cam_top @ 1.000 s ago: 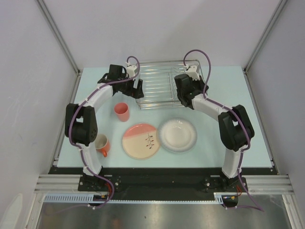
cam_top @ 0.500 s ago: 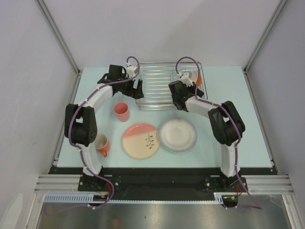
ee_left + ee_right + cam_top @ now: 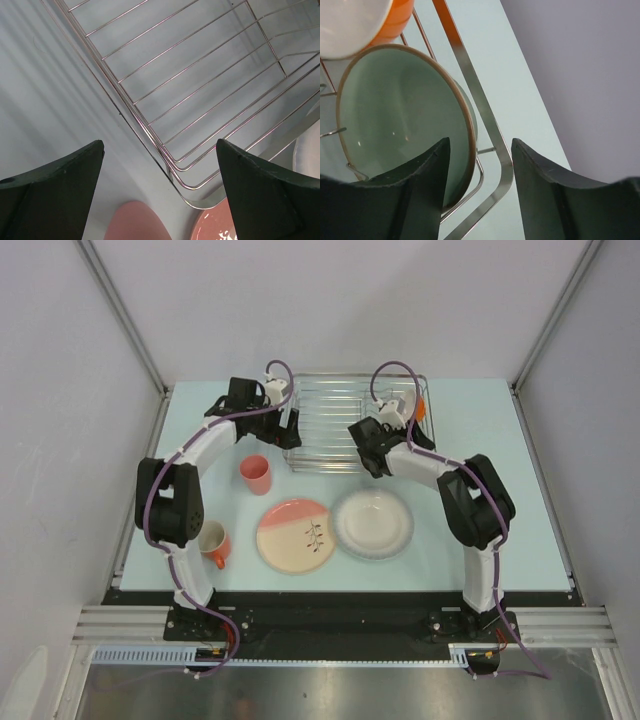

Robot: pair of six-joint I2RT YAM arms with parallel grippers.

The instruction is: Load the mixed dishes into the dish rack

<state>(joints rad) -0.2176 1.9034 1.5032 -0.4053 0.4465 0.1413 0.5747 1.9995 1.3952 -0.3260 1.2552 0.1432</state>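
Note:
The dish rack [image 3: 335, 420] stands at the back middle of the table. A small green bowl [image 3: 402, 117] stands on edge in its right end, beside an orange dish with a white inside [image 3: 360, 22]. My right gripper [image 3: 480, 142] is open. The bowl's rim and the rack's corner bar lie between its fingers, unpinched. My left gripper [image 3: 159, 145] hangs wide open over the rack's front left corner [image 3: 182, 182]. A salmon-pink tumbler [image 3: 255, 474], an orange mug [image 3: 213, 540], a pink-and-cream plate [image 3: 296, 536] and a white plate [image 3: 373, 523] lie on the table.
Grey walls close in the table on three sides. The right arm's elbow [image 3: 478, 502] stands just right of the white plate. The left arm's elbow [image 3: 165, 502] rises beside the mug. The rack's right end sits near the table's right back part [image 3: 530, 100].
My right gripper has gone from shut to open around the green bowl's rim, and its wrist has shifted left and nearer. The left arm has not moved.

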